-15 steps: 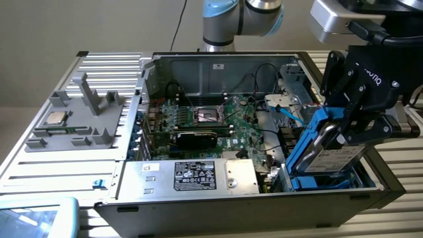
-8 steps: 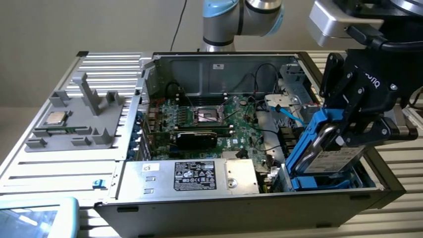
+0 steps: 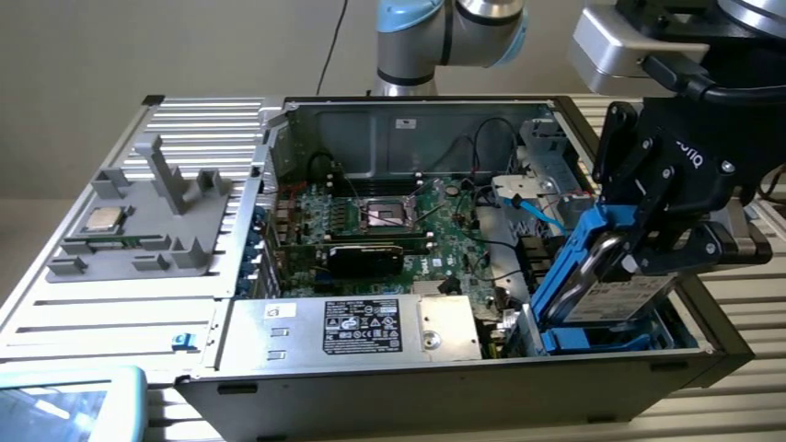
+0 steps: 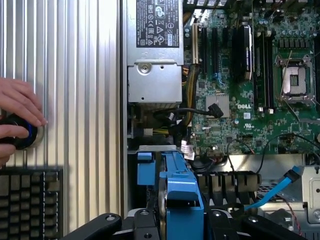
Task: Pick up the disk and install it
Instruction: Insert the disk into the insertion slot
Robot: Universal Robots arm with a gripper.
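Note:
The disk [image 3: 618,296], a silver-grey drive with a white label in a bright blue carrier, stands on edge and tilted over the blue drive bay [image 3: 614,337] at the front corner of the open computer case, on the exterior view's right. My black gripper [image 3: 657,253] is shut on it from above, one finger on each flat side. The disk's lower edge sits in or just above the bay; I cannot tell if it touches. In the wrist view the blue carrier [image 4: 182,192] runs between my gripper's [image 4: 180,222] fingers.
The open case [image 3: 687,364] holds the green motherboard [image 3: 406,221], a silver power supply [image 3: 368,327] with a black label, and a blue cable [image 3: 540,216]. A grey fixture [image 3: 147,230] with a CPU chip [image 3: 101,219] lies at the exterior view's left. A hand [image 4: 17,112] rests on a round knob beside a keyboard [image 4: 30,202].

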